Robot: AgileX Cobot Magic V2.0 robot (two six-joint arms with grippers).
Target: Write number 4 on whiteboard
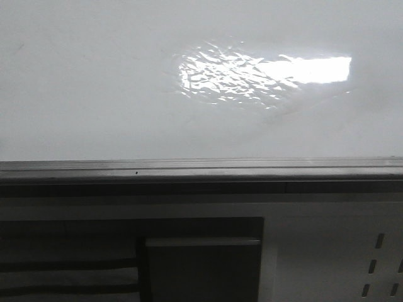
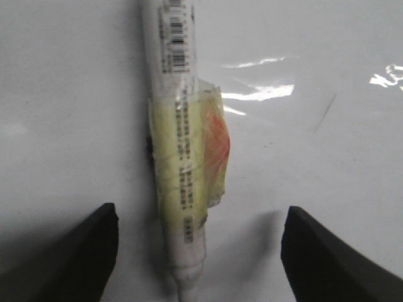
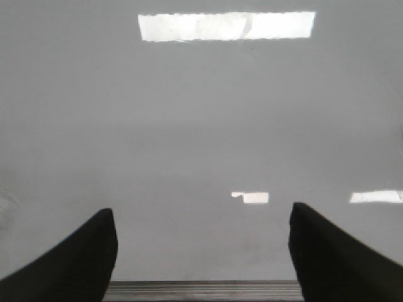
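The glossy whiteboard (image 1: 94,94) fills the upper front view, with a grey metal edge rail (image 1: 201,168) along its near side. No number 4 shows on it. In the left wrist view a white marker (image 2: 178,145), wrapped in yellow and orange tape, lies on the whiteboard (image 2: 327,189) between the wide-apart fingers of my open left gripper (image 2: 199,251), touching neither finger. My right gripper (image 3: 203,251) is open and empty over bare whiteboard (image 3: 201,126), with the edge rail (image 3: 201,290) just below it. Neither gripper shows in the front view.
A bright rippled light glare (image 1: 252,74) lies on the board's middle right. Below the rail stand a dark frame (image 1: 189,264) and a white perforated panel with slots (image 1: 352,251). A faint thin dark mark (image 2: 325,113) shows on the board in the left wrist view.
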